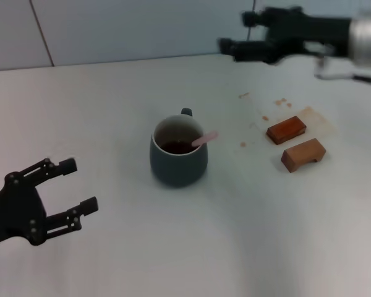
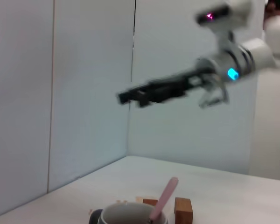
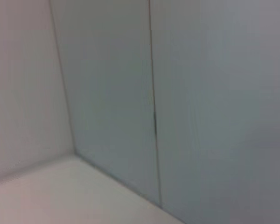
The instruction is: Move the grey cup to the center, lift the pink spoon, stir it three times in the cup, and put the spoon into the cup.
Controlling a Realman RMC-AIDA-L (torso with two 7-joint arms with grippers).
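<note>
The grey cup (image 1: pixel 178 153) stands upright at the middle of the white table, its handle turned away from me. The pink spoon (image 1: pixel 204 138) stands inside it, its pink handle leaning over the rim toward my right. In the left wrist view the cup's rim (image 2: pixel 133 213) and the spoon handle (image 2: pixel 164 199) show low down. My left gripper (image 1: pixel 73 187) is open and empty at the near left, apart from the cup. My right gripper (image 1: pixel 238 36) is raised at the far right, high above the table, open and empty; it also shows in the left wrist view (image 2: pixel 130 96).
Two brown wooden blocks (image 1: pixel 286 129) (image 1: pixel 303 154) lie to the right of the cup, with brown stains (image 1: pixel 281 102) on the table behind them. A white wall (image 1: pixel 142 28) stands behind the table. The right wrist view shows only wall and table edge.
</note>
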